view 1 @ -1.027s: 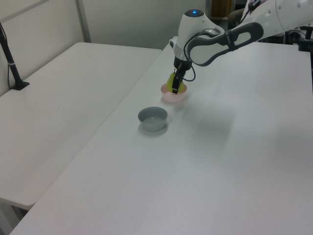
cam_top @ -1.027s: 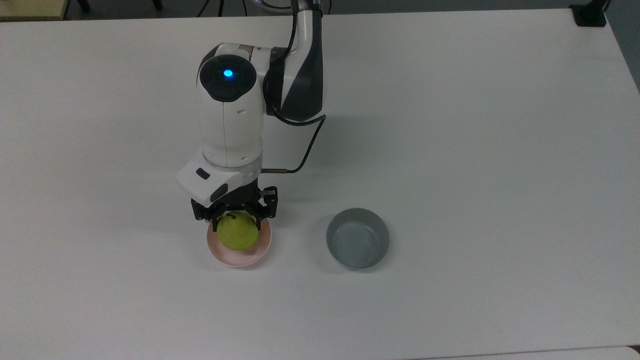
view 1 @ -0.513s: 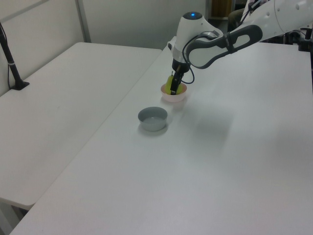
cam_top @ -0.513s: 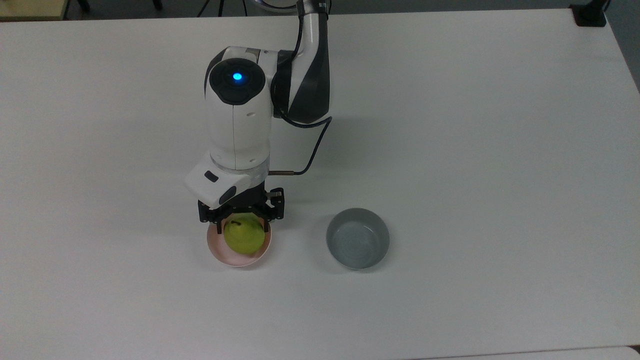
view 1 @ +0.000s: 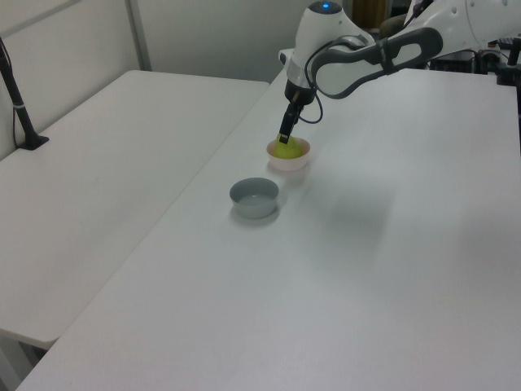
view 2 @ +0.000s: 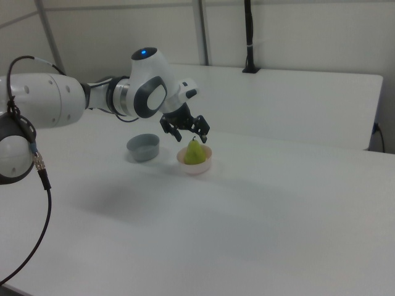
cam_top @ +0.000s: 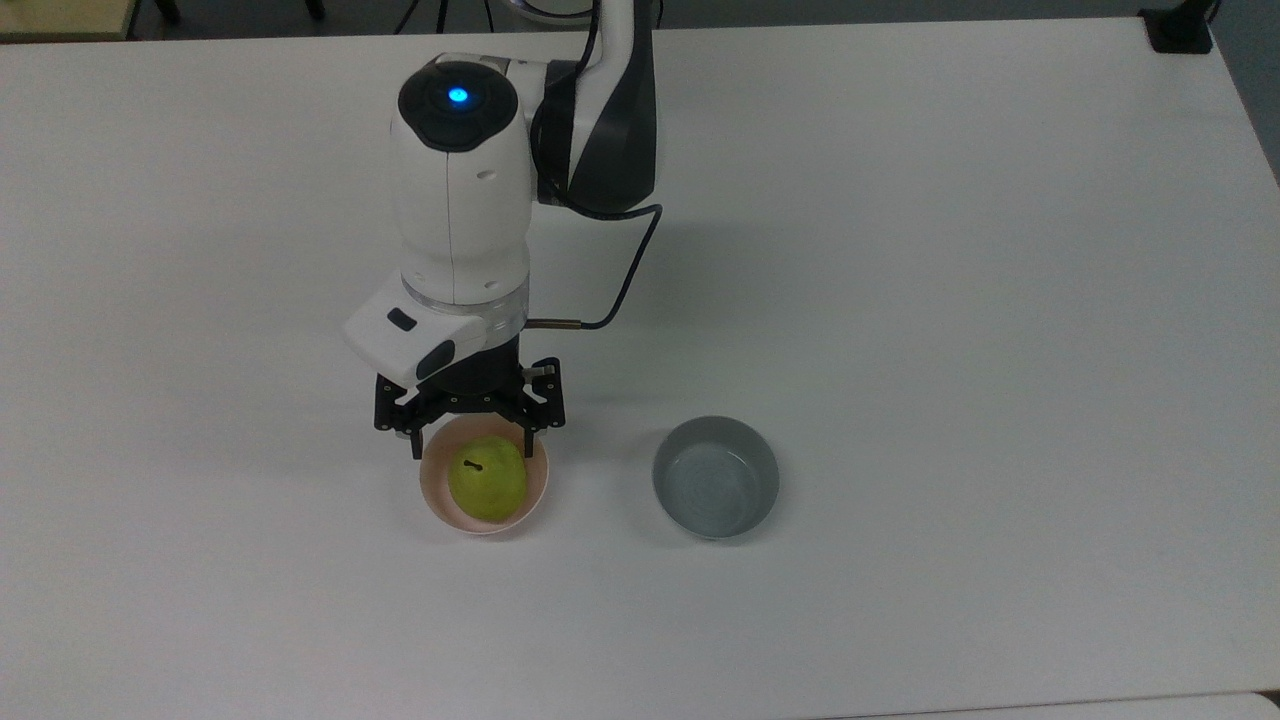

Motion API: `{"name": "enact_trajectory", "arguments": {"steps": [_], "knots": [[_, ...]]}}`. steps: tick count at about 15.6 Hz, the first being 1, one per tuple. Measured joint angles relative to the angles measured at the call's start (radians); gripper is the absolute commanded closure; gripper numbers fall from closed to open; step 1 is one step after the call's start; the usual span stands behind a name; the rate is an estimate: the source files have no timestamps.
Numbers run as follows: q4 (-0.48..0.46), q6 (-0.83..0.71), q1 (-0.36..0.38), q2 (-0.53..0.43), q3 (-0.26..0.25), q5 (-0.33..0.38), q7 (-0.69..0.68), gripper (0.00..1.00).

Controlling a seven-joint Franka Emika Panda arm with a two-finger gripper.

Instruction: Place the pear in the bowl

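The yellow-green pear [cam_top: 487, 478] [view 1: 285, 149] [view 2: 195, 152] rests inside the pale pink bowl [cam_top: 436, 497] [view 1: 290, 161] [view 2: 196, 168], stem up. My gripper [cam_top: 470, 437] [view 2: 189, 132] hangs just above the pear, open, its black fingers spread to either side and touching nothing. In the left view one finger [view 1: 284, 131] points down at the fruit from above.
A grey-blue bowl [cam_top: 716, 477] [view 1: 254, 198] [view 2: 143, 147] stands empty beside the pink one, to the top view's right. The white table [cam_top: 960, 250] spreads wide around both. A black post base [cam_top: 1178, 28] sits at the far right corner.
The gripper has let go of the pear, opened and risen. The pear now sits lower in the pink bowl.
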Motion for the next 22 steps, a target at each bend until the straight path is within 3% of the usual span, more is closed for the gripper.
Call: {"name": "enact_trajectory", "arguments": {"steps": [4,11,17,22], "knots": [[-0.035,-0.058,-0.009,-0.093,-0.005,0.000,0.052,0.00],[-0.106,-0.495,-0.074,-0.407,-0.008,0.000,0.063,0.00],[-0.270,-0.577,-0.078,-0.582,0.003,-0.037,0.100,0.00],[-0.328,-0.597,-0.074,-0.619,0.015,-0.080,0.119,0.00]]}}
